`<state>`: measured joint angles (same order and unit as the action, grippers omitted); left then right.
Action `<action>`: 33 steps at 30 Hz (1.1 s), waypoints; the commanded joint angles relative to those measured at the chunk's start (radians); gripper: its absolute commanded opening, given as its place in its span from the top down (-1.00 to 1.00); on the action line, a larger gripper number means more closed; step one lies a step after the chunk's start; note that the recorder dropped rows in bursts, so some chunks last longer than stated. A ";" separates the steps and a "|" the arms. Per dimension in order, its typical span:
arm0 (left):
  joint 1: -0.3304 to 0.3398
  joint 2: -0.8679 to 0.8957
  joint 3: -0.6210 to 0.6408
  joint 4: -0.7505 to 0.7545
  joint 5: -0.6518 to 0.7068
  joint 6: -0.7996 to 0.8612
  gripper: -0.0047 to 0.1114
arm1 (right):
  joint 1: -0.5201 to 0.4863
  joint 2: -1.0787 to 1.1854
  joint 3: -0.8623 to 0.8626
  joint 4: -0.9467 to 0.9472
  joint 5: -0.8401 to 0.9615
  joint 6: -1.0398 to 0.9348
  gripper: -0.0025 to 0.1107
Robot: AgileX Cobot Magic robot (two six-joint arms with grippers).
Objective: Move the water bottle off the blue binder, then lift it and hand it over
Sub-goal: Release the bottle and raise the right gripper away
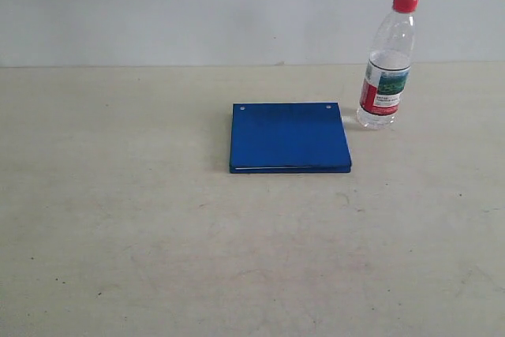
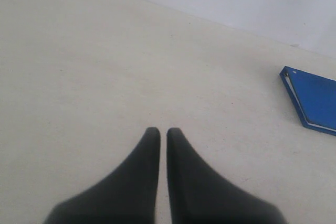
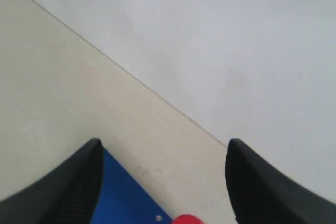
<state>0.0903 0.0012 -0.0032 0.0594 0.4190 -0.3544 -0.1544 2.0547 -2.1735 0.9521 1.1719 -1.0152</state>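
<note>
One bottle stands upright beside the binder — left gripper closed, right gripper (above the cap) partly open.

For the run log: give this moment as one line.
water bottle upright beside blue binder | left gripper shut | right gripper open

The binder lies flat on the worktop. The water bottle stands upright on the worktop, not on the binder. It is just beside the binder's far right corner, a little in front of it. The wall is behind the binder. The left tool is well apart from the binder. The right tool is near the bottle's top.
</note>
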 commanded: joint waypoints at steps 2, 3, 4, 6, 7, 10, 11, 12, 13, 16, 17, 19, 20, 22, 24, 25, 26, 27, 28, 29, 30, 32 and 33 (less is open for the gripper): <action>-0.005 -0.001 0.003 0.004 -0.007 0.004 0.84 | 0.013 -0.103 0.002 -0.076 0.049 0.246 -0.09; -0.005 -0.001 0.003 0.004 -0.007 0.004 0.84 | 0.021 -0.112 0.002 -0.119 0.049 0.272 -0.09; -0.005 -0.001 0.003 0.004 -0.007 0.004 0.84 | 0.032 -0.117 0.002 -0.157 0.049 0.294 -0.09; -0.005 -0.001 0.003 0.004 -0.007 0.004 0.84 | 0.056 -0.127 0.002 -0.206 0.049 0.316 -0.09; -0.005 -0.001 0.003 0.004 -0.007 0.004 0.84 | 0.068 -0.128 0.002 -0.219 0.049 0.331 -0.09; -0.005 -0.001 0.003 0.004 -0.007 0.004 0.84 | 0.114 -0.141 0.002 -0.219 0.049 0.348 -0.09; -0.005 -0.001 0.003 0.004 -0.007 0.004 0.84 | 0.137 -0.146 0.002 -0.219 0.049 0.338 -0.09; -0.005 -0.001 0.003 0.004 -0.007 0.004 0.84 | 0.155 -0.147 0.002 -0.219 0.049 0.324 -0.09; -0.005 -0.001 0.003 0.004 -0.007 0.004 0.84 | 0.179 -0.150 0.002 -0.214 0.049 0.313 -0.09; -0.005 -0.001 0.003 0.004 -0.007 0.004 0.84 | 0.247 -0.152 0.002 -0.208 0.049 0.308 -0.09; -0.005 -0.001 0.003 0.004 -0.007 0.004 0.84 | 0.270 -0.152 0.002 -0.208 0.049 0.308 -0.09; -0.005 -0.001 0.003 0.004 -0.007 0.004 0.84 | 0.307 -0.154 0.002 -0.208 0.049 0.304 -0.06; -0.005 -0.001 0.003 0.004 -0.007 0.004 0.84 | 0.317 -0.160 0.002 -0.215 0.049 0.299 -0.01; -0.005 -0.001 0.003 0.004 -0.007 0.004 0.84 | 0.327 -0.173 -0.002 -0.256 0.049 0.296 0.19; -0.005 -0.001 0.003 0.004 -0.007 0.004 0.84 | 0.325 -0.200 -0.002 -0.327 0.047 0.301 0.50; -0.005 -0.001 0.003 0.004 -0.007 0.004 0.84 | 0.322 -0.215 -0.002 -0.368 0.036 0.304 0.64; -0.005 -0.001 0.003 0.021 -0.007 0.013 0.84 | 0.323 -0.234 -0.002 -0.438 0.026 0.318 0.81; -0.005 -0.001 0.003 0.053 -0.020 0.034 0.84 | 0.323 -0.257 -0.002 -0.522 0.026 0.344 0.97; -0.005 -0.001 0.003 0.097 -0.038 0.042 0.84 | 0.323 -0.282 -0.002 -0.591 0.028 0.386 0.95; -0.005 -0.001 0.003 0.162 -0.052 0.062 0.84 | 0.323 -0.309 -0.002 -0.668 0.038 0.429 0.95; -0.005 -0.001 0.003 0.226 -0.061 0.082 0.84 | 0.323 -0.337 -0.002 -0.737 0.048 0.463 0.95; -0.005 -0.001 0.003 0.328 -0.061 0.088 0.84 | 0.323 -0.393 -0.002 -0.846 0.049 0.497 0.96; -0.005 -0.001 0.003 0.379 -0.061 0.088 0.84 | 0.323 -0.426 -0.002 -0.894 0.049 0.511 0.96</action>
<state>0.0903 0.0012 -0.0032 0.3049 0.3821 -0.2840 0.1736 1.7178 -2.1735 0.2082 1.2146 -0.5625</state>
